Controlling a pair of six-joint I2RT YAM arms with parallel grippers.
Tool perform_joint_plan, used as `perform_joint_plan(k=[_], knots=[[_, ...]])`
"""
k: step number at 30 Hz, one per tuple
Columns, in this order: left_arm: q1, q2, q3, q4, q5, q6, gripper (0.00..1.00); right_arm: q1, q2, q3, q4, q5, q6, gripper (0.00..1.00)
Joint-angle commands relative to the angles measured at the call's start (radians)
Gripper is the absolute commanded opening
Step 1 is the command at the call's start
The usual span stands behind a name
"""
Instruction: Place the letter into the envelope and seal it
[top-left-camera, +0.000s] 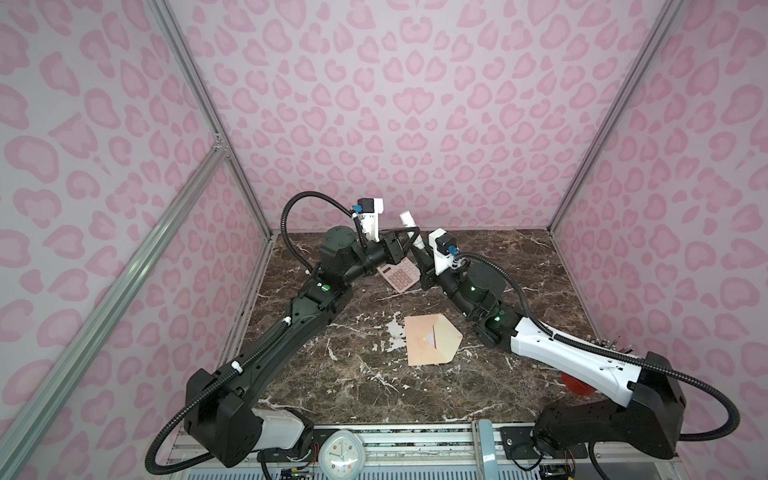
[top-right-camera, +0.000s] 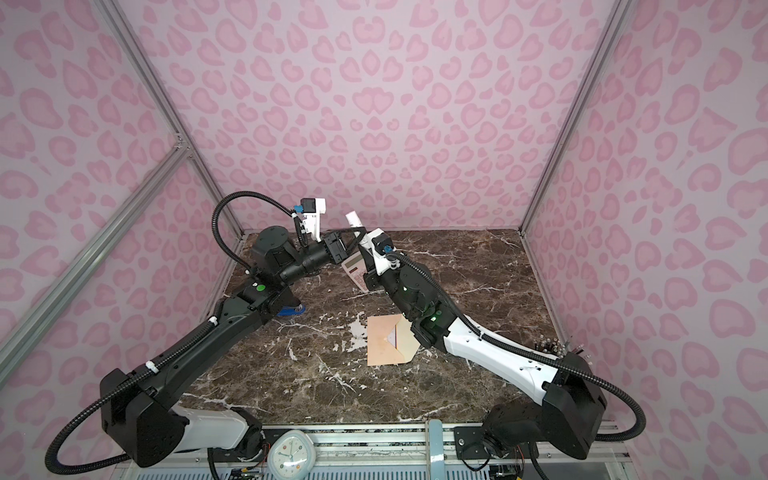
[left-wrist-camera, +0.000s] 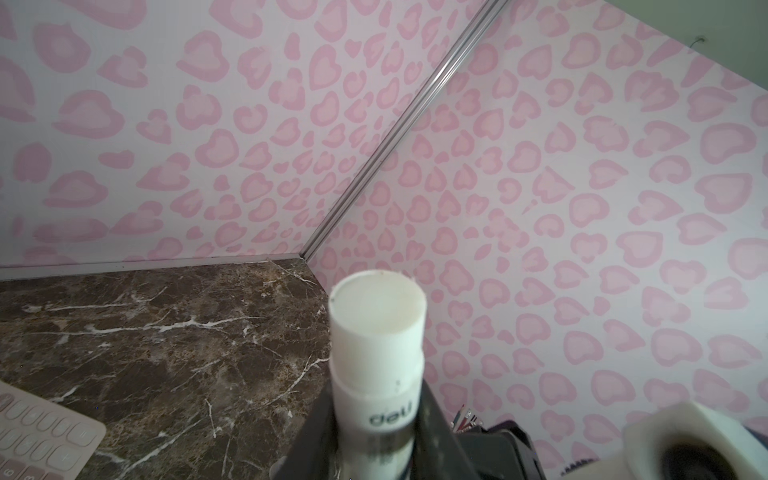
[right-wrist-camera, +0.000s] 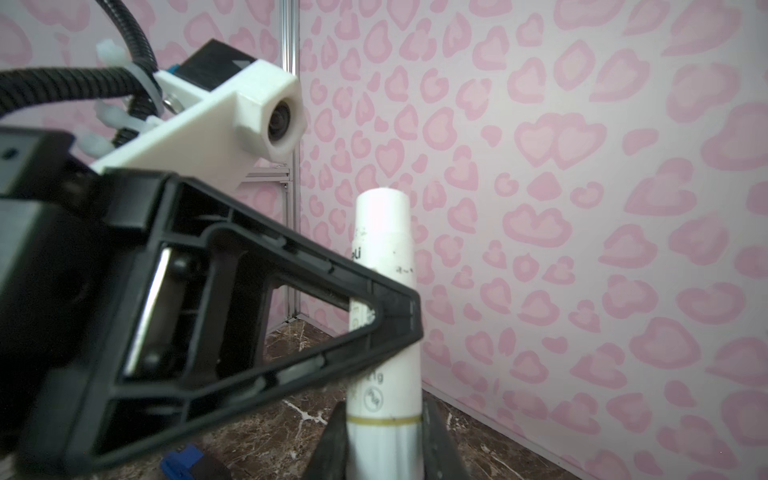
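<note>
The peach envelope (top-left-camera: 419, 340) (top-right-camera: 382, 343) lies flat mid-table, its cream flap (top-left-camera: 449, 338) open toward the right. A thin reddish edge at its mouth may be the letter; the rest of the letter is hidden. Both grippers are at the back of the table, raised above it, on one white glue stick (top-left-camera: 409, 228) (top-right-camera: 353, 219) that stands roughly upright. My left gripper (top-left-camera: 411, 236) (left-wrist-camera: 378, 436) is shut on the tube's middle. My right gripper (top-left-camera: 419, 251) (right-wrist-camera: 384, 440) is shut on its lower part. The stick's cap (left-wrist-camera: 378, 307) (right-wrist-camera: 384, 208) is on.
A pink-keyed calculator (top-left-camera: 399, 276) (top-right-camera: 354, 270) (left-wrist-camera: 37, 436) lies under the two wrists. A blue object (top-right-camera: 291, 309) sits below the left arm and a red one (top-left-camera: 575, 384) below the right arm. Pens (top-right-camera: 552, 347) stand at the right wall. A clock (top-left-camera: 343, 455) is at the front edge.
</note>
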Motion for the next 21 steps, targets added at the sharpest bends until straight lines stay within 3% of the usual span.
perform_joint_plan(k=[1,9,17,21], knots=[[0.019,0.017,-0.027,0.193,0.148,-0.104,0.04,-0.044,-0.015,-0.007,0.047,-0.167,0.222,0.17],[0.033,0.036,-0.021,0.286,0.303,-0.148,0.04,-0.171,-0.008,-0.017,0.169,-0.458,0.628,0.14],[0.036,0.030,-0.034,0.290,0.331,-0.147,0.04,-0.238,0.061,-0.012,0.287,-0.603,0.957,0.14],[0.036,0.025,-0.034,0.286,0.328,-0.141,0.04,-0.250,0.092,-0.008,0.343,-0.636,1.044,0.14]])
